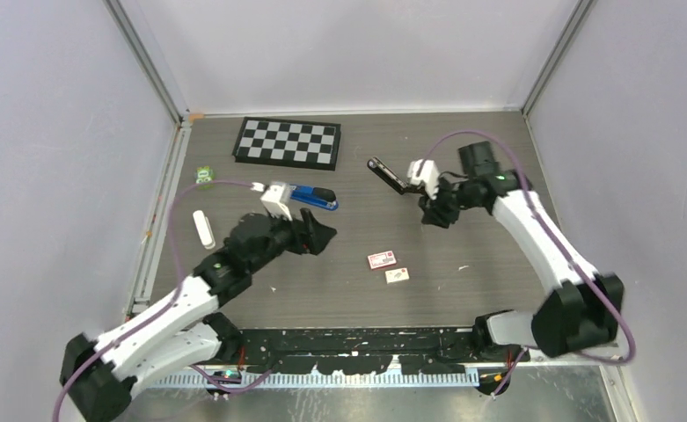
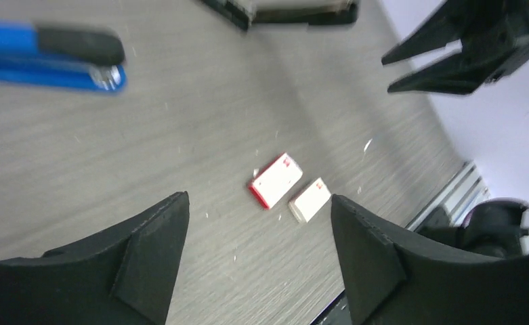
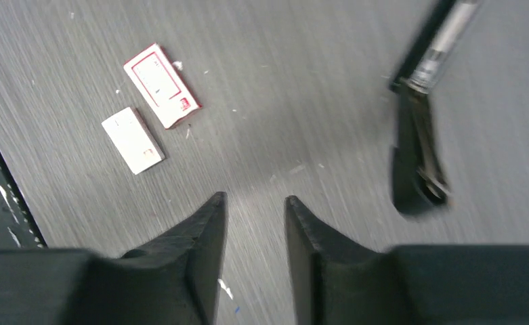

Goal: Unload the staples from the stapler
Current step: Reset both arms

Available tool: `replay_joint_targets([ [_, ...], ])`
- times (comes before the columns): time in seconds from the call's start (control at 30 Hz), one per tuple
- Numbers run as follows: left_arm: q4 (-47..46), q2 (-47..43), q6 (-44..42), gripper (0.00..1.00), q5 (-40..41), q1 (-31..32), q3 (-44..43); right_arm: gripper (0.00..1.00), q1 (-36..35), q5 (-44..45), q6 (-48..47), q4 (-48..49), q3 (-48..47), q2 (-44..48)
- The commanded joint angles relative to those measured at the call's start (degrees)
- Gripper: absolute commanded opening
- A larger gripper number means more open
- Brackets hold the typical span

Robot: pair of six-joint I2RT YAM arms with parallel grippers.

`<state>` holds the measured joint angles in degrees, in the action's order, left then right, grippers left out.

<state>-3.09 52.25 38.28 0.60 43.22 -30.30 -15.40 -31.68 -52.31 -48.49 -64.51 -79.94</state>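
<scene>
Blue stapler (image 1: 315, 197) lies flat on the desk (image 1: 480, 290), just beyond the left gripper (image 1: 322, 236), whose jaws are wide and empty. Right gripper (image 3: 255, 201) is barely parted, holding nothing. The stapler looks rigid and slick, so pinch across its body.

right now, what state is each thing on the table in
blue stapler with black top: shut, lying flat
black stapler: looks swung open, metal rail showing
red-and-white flat box: closed, lying flat
small white box: lying flat
left gripper: open, empty
right gripper: barely open, empty
</scene>
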Motion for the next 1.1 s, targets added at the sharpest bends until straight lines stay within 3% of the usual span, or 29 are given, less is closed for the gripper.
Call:
replay_joint_targets([
  [0.0,15.90,-10.76,-15.97,0.84,0.41,-5.14,-9.14,0.50,3.95,-5.62,3.13,-4.26,-3.30,14.18],
  [0.1,22.82,-12.08,-19.28,0.92,-6.23,-11.03,-16.56,0.73,6.41,-4.83,8.72,-4.88,-5.85,22.23],
  [0.2,27.19,-10.75,-20.59,0.94,-13.69,-17.25,-22.72,0.95,8.51,-2.23,16.85,-6.64,-12.03,24.84],
  [0.23,27.91,-10.14,-20.81,0.95,-15.88,-18.98,-24.25,0.99,8.81,-1.12,19.92,-6.82,-14.29,25.26],
  [0.37,29.76,-9.02,-20.82,0.97,-21.71,-22.19,-29.06,0.99,10.25,0.63,35.65,-5.49,-19.60,27.07],
  [0.6,32.21,-12.81,-20.33,1.00,-21.99,-22.22,-32.49,1.00,16.80,-14.87,45.29,-3.45,-20.05,30.18],
  [0.87,35.34,-16.59,-20.17,1.00,-22.54,-22.22,-33.43,1.00,21.17,-25.00,50.57,-0.95,-19.15,29.91],
  [1.07,34.25,-19.41,-18.29,1.00,-23.45,-22.22,-30.78,1.00,23.41,-29.70,47.97,-2.68,-18.92,29.85],
])
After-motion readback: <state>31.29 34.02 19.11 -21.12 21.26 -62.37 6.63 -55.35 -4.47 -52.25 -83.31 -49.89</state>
